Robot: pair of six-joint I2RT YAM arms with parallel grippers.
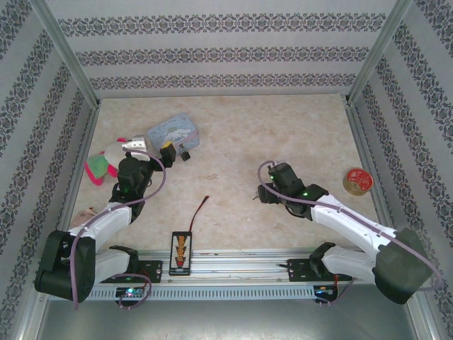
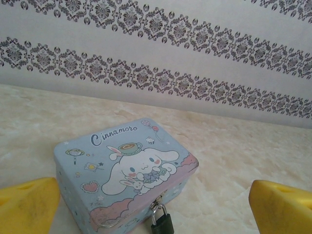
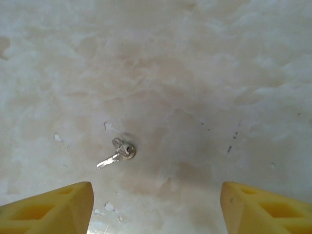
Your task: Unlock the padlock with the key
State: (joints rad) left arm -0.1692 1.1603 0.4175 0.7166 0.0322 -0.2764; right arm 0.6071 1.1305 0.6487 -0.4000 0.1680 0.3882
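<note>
The padlock point(image 2: 162, 225), small with a dark body and a silvery shackle, hangs shut on the clasp of a light-blue Cinnamoroll tin point(image 2: 122, 170), which lies at the table's back left point(image 1: 175, 131). My left gripper point(image 2: 156, 207) is open wide just short of the tin, its yellow fingers point(image 2: 29, 204) on either side and nothing between them. The key point(image 3: 117, 155), tiny and silvery on a small ring, lies flat on the table. My right gripper point(image 3: 156, 209) hovers open over it at mid-table point(image 1: 260, 193). The key sits ahead of the gap, nearer the left finger point(image 3: 48, 209).
A pink and green plush toy point(image 1: 102, 166) lies left of the left arm. A tape roll point(image 1: 357, 180) sits at the right wall. A thin dark wire with a red tip point(image 1: 200, 207) and a black strip with orange marks point(image 1: 180, 251) lie near the front rail. Patterned walls enclose the table.
</note>
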